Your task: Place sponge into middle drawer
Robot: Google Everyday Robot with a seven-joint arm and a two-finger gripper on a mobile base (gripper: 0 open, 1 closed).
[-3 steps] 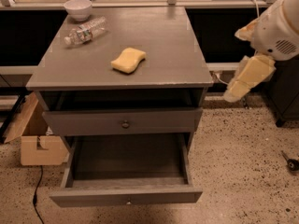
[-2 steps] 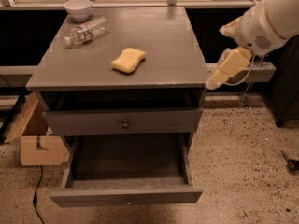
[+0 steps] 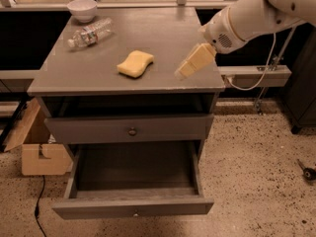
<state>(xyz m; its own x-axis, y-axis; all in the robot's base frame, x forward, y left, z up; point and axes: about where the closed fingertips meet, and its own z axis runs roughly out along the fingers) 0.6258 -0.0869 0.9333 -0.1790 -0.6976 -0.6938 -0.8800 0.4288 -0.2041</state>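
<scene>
My claw (image 3: 183, 71) hangs over the right front part of the grey cabinet top (image 3: 158, 28), its pale tip slanting down and toward the left of the view. My white arm (image 3: 247, 19) reaches in from the upper right corner. I cannot tell from here whether the claw is wide or narrow, but it holds nothing. The sponge (image 3: 135, 63) lies flat on the cabinet top, yellow face up, around the middle of the front half. It is near my claw, on the view's left of it and apart from it. At the far left of the top a clear plastic bottle (image 3: 90, 32) lies on its side, and a white bowl (image 3: 82, 9) stands just behind it at the back edge. Below the top there is an open dark gap, then a shut drawer front with a dark round knob (image 3: 132, 131). Under that, the middle drawer (image 3: 133, 207) is pulled well out toward the camera. Its grey box has nothing in it, and a tiny pale knob sits at the centre of its front panel. A cardboard box (image 3: 42, 152) sits on the speckled floor (image 3: 256, 181) to the left of the cabinet, and a dark cable (image 3: 37, 201) runs along the floor in front of it.
</scene>
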